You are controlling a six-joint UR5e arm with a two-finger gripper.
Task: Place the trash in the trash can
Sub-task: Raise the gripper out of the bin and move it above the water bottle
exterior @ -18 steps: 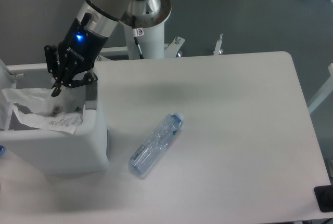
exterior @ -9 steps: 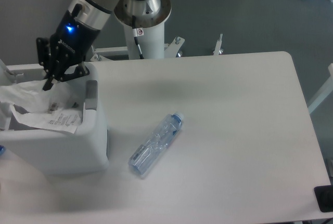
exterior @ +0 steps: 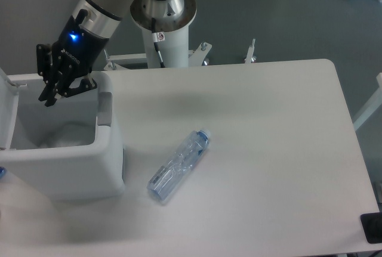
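The trash can (exterior: 71,170) is a white boxy bin at the table's left edge, with its lid (exterior: 8,111) swung up on the left. Deep inside lies a pale crumpled shape, the plastic wrapper (exterior: 67,133), only dimly visible. My gripper (exterior: 48,97) hangs over the bin's back left corner, a little above the rim, open with nothing in its fingers. The clear water bottle (exterior: 179,164) with a blue cap lies on its side on the table, right of the bin and apart from it.
The robot's white pedestal (exterior: 164,27) stands behind the table's back edge. A grey tab (exterior: 105,109) sits on the bin's right rim. A dark object (exterior: 372,228) shows at the table's front right corner.
The wrapper that lay draped over the bin's rim has dropped down inside. My gripper let go of it and moved to the left.
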